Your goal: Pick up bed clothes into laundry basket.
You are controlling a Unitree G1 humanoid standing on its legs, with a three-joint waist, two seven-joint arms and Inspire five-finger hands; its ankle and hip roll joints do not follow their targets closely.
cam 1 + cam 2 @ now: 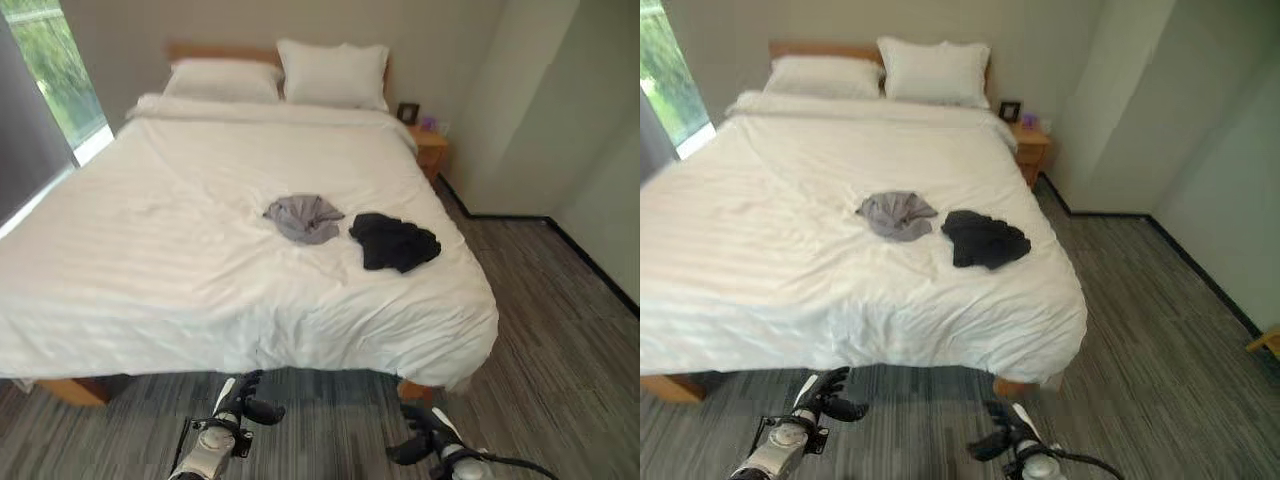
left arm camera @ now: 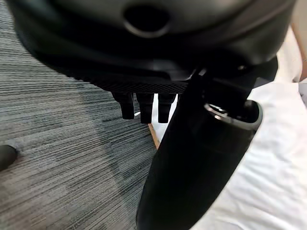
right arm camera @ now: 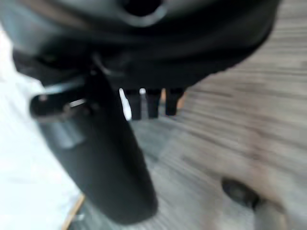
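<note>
Daylight from window (image 1: 55, 70), right wrist blurred

Both arms were held low and forward. The left hand (image 1: 243, 400) had its fingers (image 2: 143, 106) loosely extended and held nothing. The right hand (image 1: 425, 437) was at the same height, its fingers (image 3: 152, 102) also relaxed and empty.
</note>
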